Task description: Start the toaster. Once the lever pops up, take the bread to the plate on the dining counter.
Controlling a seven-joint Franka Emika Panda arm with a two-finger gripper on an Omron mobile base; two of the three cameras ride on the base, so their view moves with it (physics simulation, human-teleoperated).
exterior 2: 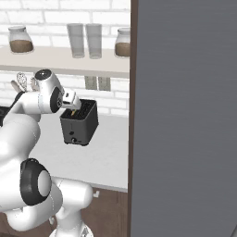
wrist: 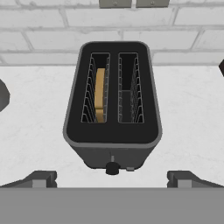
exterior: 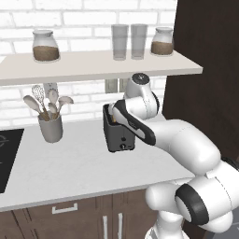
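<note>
The dark grey toaster (wrist: 112, 144) stands on the white kitchen counter (exterior: 70, 168) against the brick wall, and it also shows behind my forearm (exterior: 120, 137) and from the other side (exterior 2: 79, 126). A tan slice of bread (wrist: 100, 94) sits upright in its left slot; the right slot is empty. A small round knob (wrist: 112, 168) sits low on its front. My gripper (wrist: 112, 179) hovers above the toaster's front edge, open, with nothing between its fingertips (wrist: 40, 178). The plate and the dining counter are out of view.
A grey utensil cup (exterior: 50, 127) stands left of the toaster, and a black cooktop (exterior: 7, 156) lies at the far left. A shelf (exterior: 93, 65) with jars and glasses hangs above. A tall dark cabinet (exterior: 205, 70) bounds the right side.
</note>
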